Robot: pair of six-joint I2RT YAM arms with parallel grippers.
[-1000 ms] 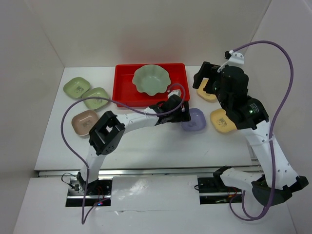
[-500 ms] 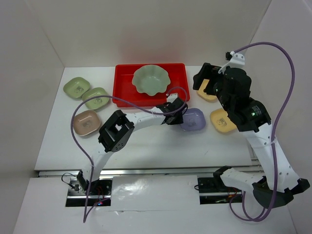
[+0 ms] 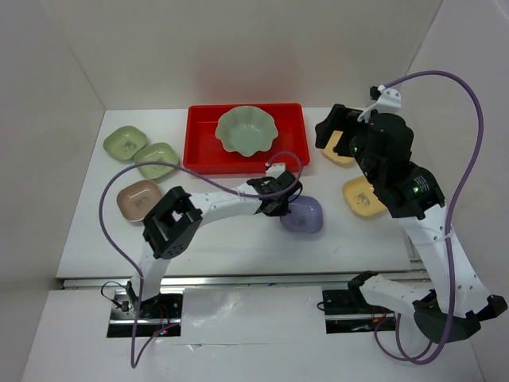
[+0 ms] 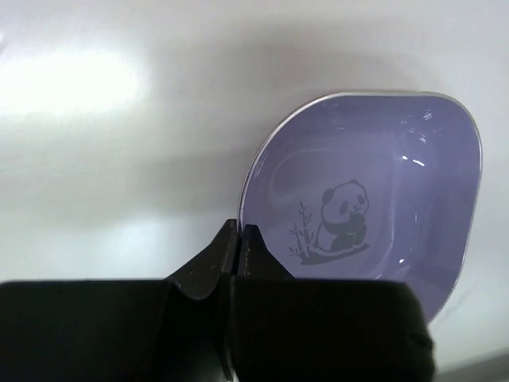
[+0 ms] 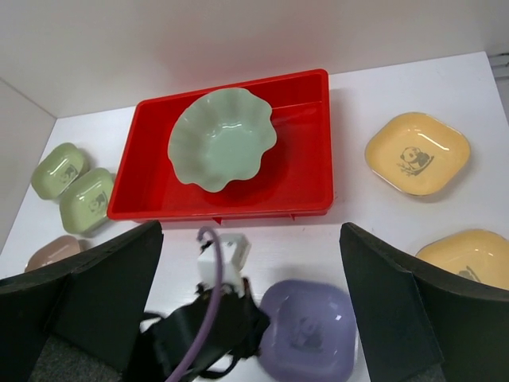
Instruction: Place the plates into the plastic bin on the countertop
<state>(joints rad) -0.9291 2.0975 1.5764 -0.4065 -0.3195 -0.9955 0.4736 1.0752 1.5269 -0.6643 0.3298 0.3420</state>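
Note:
My left gripper point(image 4: 241, 231) is shut on the near-left rim of a lavender plate point(image 4: 366, 199) with a panda print. From above, that left gripper point(image 3: 283, 208) and the lavender plate point(image 3: 303, 215) sit in front of the red plastic bin point(image 3: 199, 151), and the plate looks slightly tilted. A large pale-green scalloped plate point(image 3: 246, 130) lies inside the bin. My right gripper point(image 5: 250, 231) hangs open high over the white countertop point(image 3: 231, 239), holding nothing, with the bin point(image 5: 318, 119) to its left.
Two small green plates point(image 3: 126, 143) point(image 3: 157, 161) and a pinkish-tan plate point(image 3: 138, 199) lie left of the bin. Two yellow plates point(image 5: 417, 153) point(image 5: 469, 263) lie to its right, under the right arm. White walls enclose the countertop on three sides.
My left gripper closed on the lavender plate's rim and pulled it toward the near edge and a little left. The right arm barely moved.

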